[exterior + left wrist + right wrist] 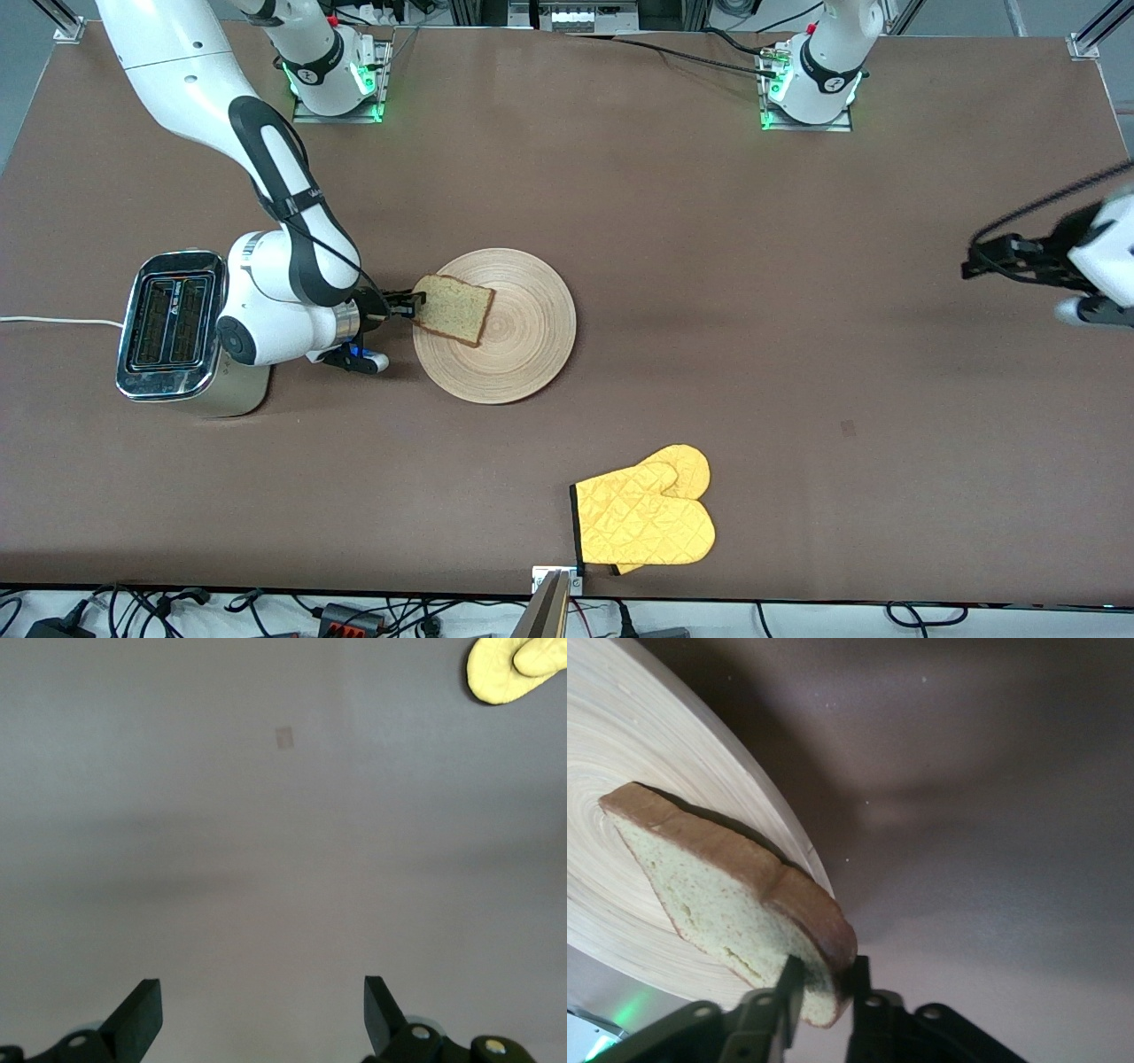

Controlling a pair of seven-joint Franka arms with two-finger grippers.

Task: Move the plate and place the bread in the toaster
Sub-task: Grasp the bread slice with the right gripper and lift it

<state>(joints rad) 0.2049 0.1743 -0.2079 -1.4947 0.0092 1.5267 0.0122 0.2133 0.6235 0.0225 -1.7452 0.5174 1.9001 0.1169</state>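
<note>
Gripping: right gripper (819, 988) pinches bread slice (454, 308) at 1 crust corner, over wooden plate (532, 354).
Moving: left gripper (263, 1014), fingers spread.
Advice: carry level beside plate to toaster (173, 332); align with 1 of 2 slots.

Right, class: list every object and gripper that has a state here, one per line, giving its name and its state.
Squarish brown bread slice: gripped at one edge, tilted, over the plate.
Round light-wood plate: flat on the table, beside the toaster.
Chrome two-slot toaster: upright, slots empty.
Yellow quilted oven mitt: lying flat, untouched.
Right gripper: shut on the bread.
Left gripper: open, empty, moving over bare table.
</note>
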